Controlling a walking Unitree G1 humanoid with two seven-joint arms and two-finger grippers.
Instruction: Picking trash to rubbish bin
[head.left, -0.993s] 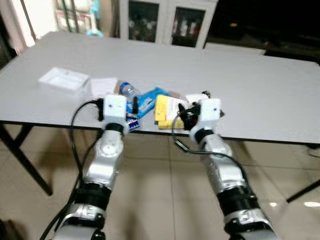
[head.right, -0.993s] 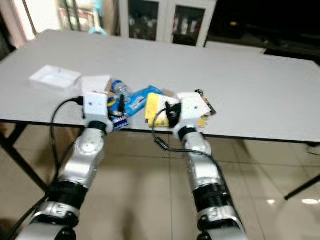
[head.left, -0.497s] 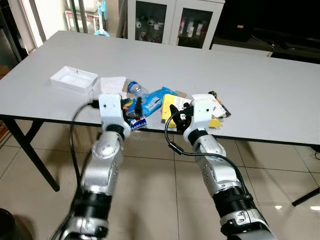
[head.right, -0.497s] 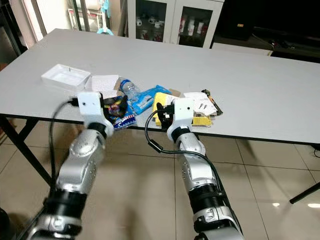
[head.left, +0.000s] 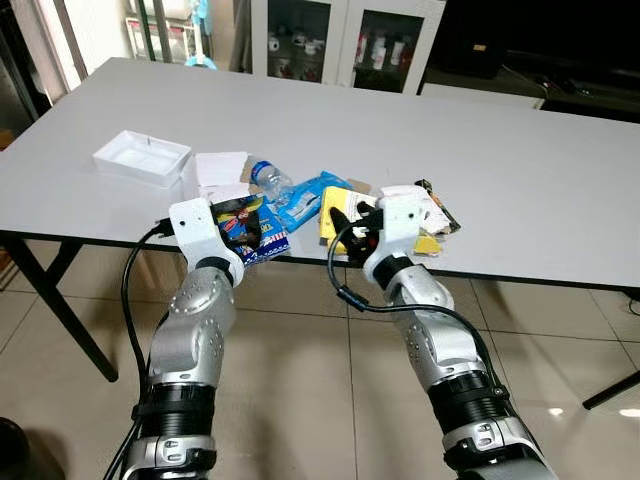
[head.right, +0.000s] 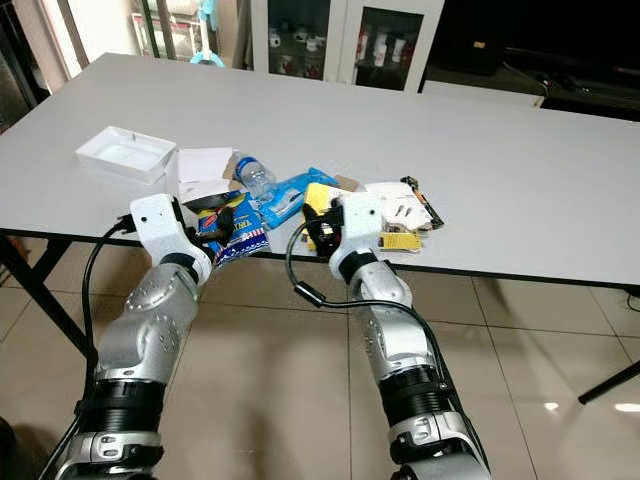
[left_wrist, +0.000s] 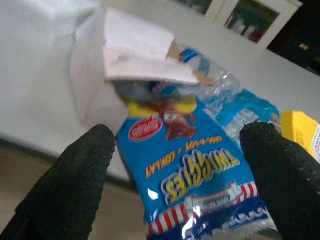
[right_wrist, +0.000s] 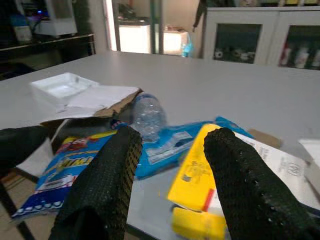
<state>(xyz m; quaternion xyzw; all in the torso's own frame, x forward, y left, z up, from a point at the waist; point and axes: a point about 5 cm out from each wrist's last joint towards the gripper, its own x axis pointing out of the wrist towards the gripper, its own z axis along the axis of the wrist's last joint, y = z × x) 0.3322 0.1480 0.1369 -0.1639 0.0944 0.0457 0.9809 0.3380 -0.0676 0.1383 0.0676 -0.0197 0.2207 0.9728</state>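
blue foil of the snack bag (left_wrist: 192, 170) hung over the near edge of the grey counter (head.left: 520, 170), amid the trash pile by the plastic bottle (head.left: 272, 182) and yellow packet (right_wrist: 195, 175). the left end effector (left_wrist: 180, 170) stood apart around the bag; the right end effector (right_wrist: 172, 170) stood apart near the yellow packet. a clumsy pinch could likely push the bag off the edge. a rubbish bin could be partly made out on the floor at the left.

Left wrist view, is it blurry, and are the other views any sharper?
Left wrist view: soft; the snack bag print is legible, the white box smeared, the fingers out of focus. Right wrist view: sharper; bottle and cabinets clear. Eye views: crisp, with glare on the floor tiles.
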